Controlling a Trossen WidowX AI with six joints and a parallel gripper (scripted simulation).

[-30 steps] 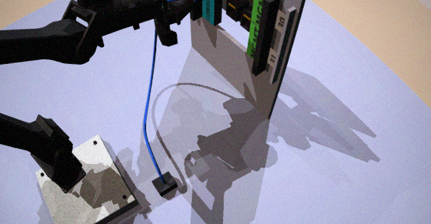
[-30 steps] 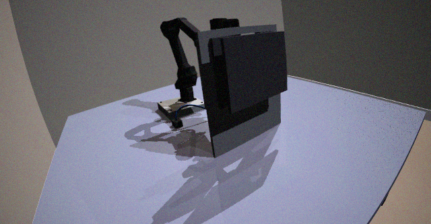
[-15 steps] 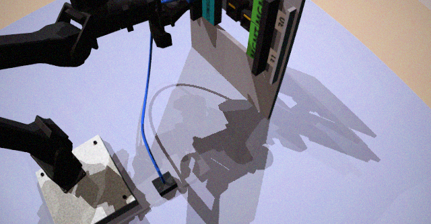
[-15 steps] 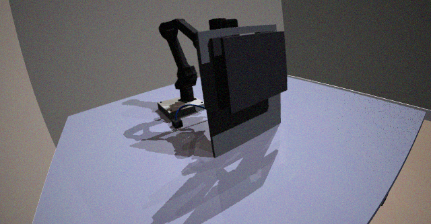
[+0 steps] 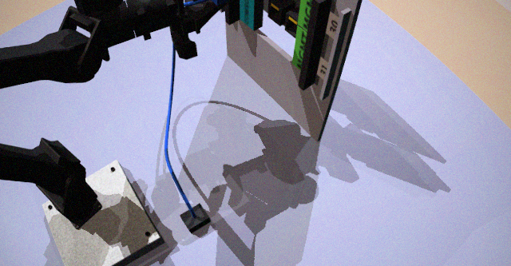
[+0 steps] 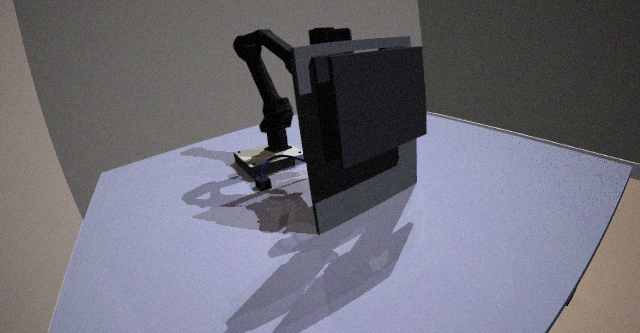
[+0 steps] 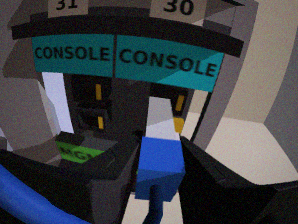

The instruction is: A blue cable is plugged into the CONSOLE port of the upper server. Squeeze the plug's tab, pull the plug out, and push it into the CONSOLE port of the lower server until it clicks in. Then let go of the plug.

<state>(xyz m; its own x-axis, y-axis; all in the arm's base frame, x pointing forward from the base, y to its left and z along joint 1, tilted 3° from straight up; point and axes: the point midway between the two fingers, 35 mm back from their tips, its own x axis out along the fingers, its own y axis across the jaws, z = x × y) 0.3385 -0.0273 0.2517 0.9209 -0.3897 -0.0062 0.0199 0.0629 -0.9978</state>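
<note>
The gripper (image 5: pixel 217 2) (image 7: pixel 158 139) is closed most of the way, its 2 dark fingers pinching the blue plug (image 7: pixel 161 162) from both sides. In the wrist view the plug's pale front end (image 7: pixel 162 117) points toward the ports under the right-hand of 2 teal CONSOLE labels (image 7: pixel 167 63), the one below the number 30, and overlaps part of them. Whether its tip touches or enters a port cannot be told; the tab is not distinguishable either. The green label (image 7: pixel 80 152) is partly covered by a finger, leaving its lettering incomplete.

From the top, the arm hides much of the plug, and the frame's upper edge cuts off the rack panel (image 5: pixel 275 74). The blue cable (image 5: pixel 167 138) (image 6: pixel 280 156) (image 7: pixel 30 197) runs down to a small dark block (image 5: pixel 195 218) (image 6: pixel 263 184) beside the arm's base plate (image 5: pixel 113 168) (image 6: pixel 245 162). In the exterior view, the panel and the dark box (image 6: pixel 380 103) behind it conceal the gripper and plug.
</note>
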